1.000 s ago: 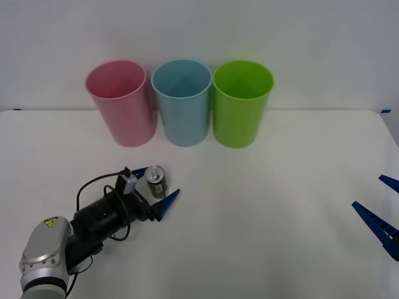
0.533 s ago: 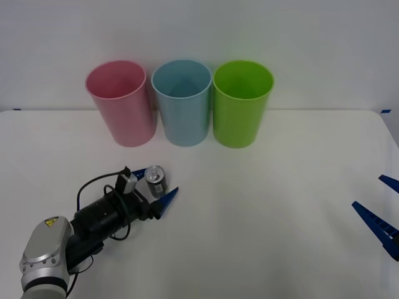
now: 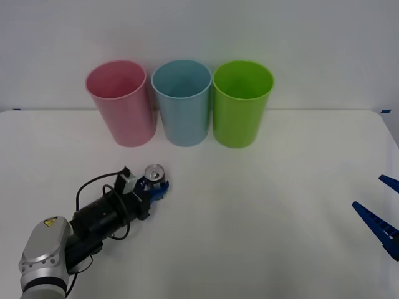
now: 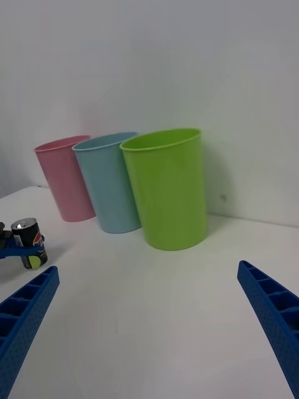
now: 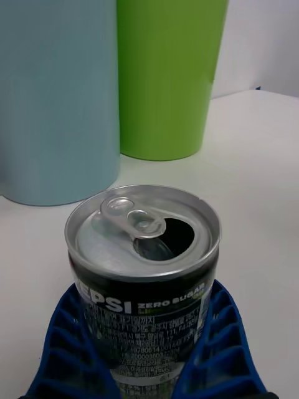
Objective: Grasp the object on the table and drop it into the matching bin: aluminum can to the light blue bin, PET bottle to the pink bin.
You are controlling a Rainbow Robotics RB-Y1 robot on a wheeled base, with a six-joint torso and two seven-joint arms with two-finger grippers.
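Observation:
The aluminum can (image 3: 154, 174), small and dark grey with a silver pull-tab top, stands on the white table (image 3: 262, 205) in front of the bins. My left gripper (image 3: 156, 185) is shut on its lower body, with a blue finger pressed to each side. In the left wrist view the can (image 5: 143, 262) stands upright between the fingers (image 5: 65, 340). The light blue bin (image 3: 182, 103) stands behind it, with the pink bin (image 3: 121, 103) to its left. My right gripper (image 3: 381, 208) waits open at the table's right edge. From the right wrist view the can (image 4: 28, 242) shows far off.
A lime green bin (image 3: 242, 103) stands right of the light blue one, the three close together in a row along the back wall. Bare white tabletop stretches between the can and the right arm.
The left gripper's fingers, spread on either side of the can a second ago, have closed onto it. The right arm has not moved.

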